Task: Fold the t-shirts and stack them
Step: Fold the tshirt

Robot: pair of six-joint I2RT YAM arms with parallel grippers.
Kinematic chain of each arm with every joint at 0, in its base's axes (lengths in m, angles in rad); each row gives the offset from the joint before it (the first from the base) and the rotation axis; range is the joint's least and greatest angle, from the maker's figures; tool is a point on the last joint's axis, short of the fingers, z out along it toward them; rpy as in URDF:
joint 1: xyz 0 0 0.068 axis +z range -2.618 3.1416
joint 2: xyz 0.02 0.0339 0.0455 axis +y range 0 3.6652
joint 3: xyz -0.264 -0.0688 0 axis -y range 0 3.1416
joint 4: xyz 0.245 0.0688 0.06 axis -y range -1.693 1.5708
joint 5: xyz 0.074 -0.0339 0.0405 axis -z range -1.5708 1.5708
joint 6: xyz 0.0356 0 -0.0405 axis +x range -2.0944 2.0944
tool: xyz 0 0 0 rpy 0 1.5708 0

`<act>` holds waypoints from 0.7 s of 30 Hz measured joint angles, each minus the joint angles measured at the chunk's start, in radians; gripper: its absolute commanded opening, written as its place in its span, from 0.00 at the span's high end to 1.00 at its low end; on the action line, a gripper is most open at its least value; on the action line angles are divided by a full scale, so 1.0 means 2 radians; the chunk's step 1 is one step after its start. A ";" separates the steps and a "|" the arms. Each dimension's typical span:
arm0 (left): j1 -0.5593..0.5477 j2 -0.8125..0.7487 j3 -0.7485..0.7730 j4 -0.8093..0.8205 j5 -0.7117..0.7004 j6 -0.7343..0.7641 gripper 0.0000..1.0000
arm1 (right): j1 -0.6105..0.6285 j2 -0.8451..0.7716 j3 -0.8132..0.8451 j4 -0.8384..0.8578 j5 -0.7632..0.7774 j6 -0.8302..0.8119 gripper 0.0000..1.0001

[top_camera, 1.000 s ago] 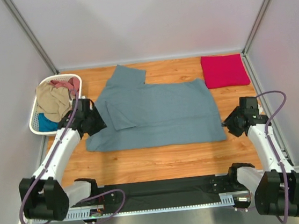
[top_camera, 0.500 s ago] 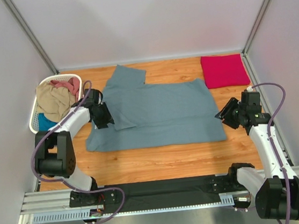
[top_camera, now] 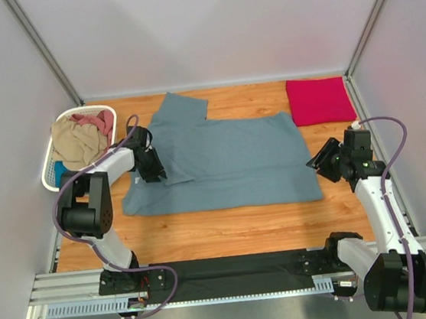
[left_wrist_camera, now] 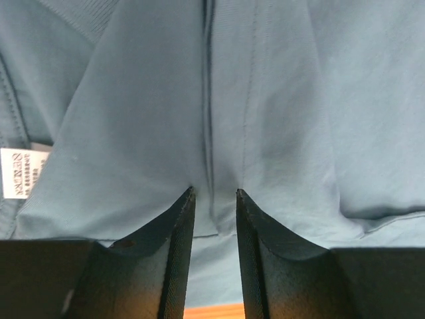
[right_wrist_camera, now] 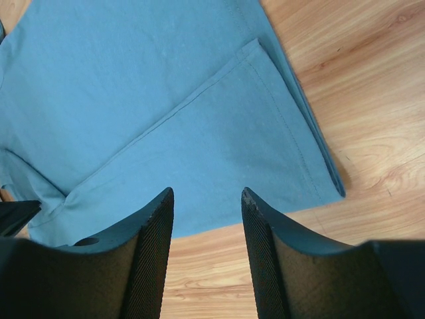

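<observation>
A large grey-blue t-shirt (top_camera: 229, 161) lies spread flat on the wooden table, its left part folded over. My left gripper (top_camera: 152, 166) is pressed down on the shirt's left edge. In the left wrist view the grey-blue t-shirt (left_wrist_camera: 279, 100) fills the frame. My left gripper (left_wrist_camera: 214, 191) is open by a narrow gap there, with a raised crease of fabric between its tips. My right gripper (top_camera: 317, 161) hovers open by the shirt's near right corner; in the right wrist view my right gripper (right_wrist_camera: 206, 193) frames the hem of the grey-blue t-shirt (right_wrist_camera: 133, 86) and bare wood. A folded crimson-pink t-shirt (top_camera: 319, 100) lies at the far right.
A white slatted basket (top_camera: 48, 177) stands at the far left, close to my left arm. It holds a tan t-shirt (top_camera: 76, 140), a dusty-pink one (top_camera: 97, 120) and a bright-blue one (top_camera: 65, 175). A white label (left_wrist_camera: 18, 171) shows inside the grey-blue shirt. Walls enclose the table.
My left gripper moved toward the far right onto the shirt's left edge and its jaws narrowed. My right gripper shifted slightly farther from its base, then held still.
</observation>
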State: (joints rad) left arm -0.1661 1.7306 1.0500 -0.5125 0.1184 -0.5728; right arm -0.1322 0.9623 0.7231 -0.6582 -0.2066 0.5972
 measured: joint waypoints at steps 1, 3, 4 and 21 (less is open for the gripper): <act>-0.003 0.003 0.003 0.000 -0.002 0.000 0.65 | 0.000 0.000 0.000 0.001 0.001 0.000 0.53; -0.008 0.007 0.008 -0.001 -0.009 -0.001 0.66 | 0.000 0.000 0.000 0.002 0.005 -0.002 0.53; -0.011 0.009 0.010 -0.004 -0.014 -0.001 0.66 | 0.000 0.000 0.000 0.003 0.007 -0.003 0.53; -0.032 0.030 0.042 -0.024 -0.049 -0.001 0.90 | 0.000 -0.006 0.000 0.003 0.023 -0.011 0.53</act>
State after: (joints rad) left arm -0.2306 1.7912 1.1347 -0.5606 0.0204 -0.5755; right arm -0.1322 0.9512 0.7231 -0.6529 -0.1604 0.5743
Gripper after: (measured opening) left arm 0.140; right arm 0.470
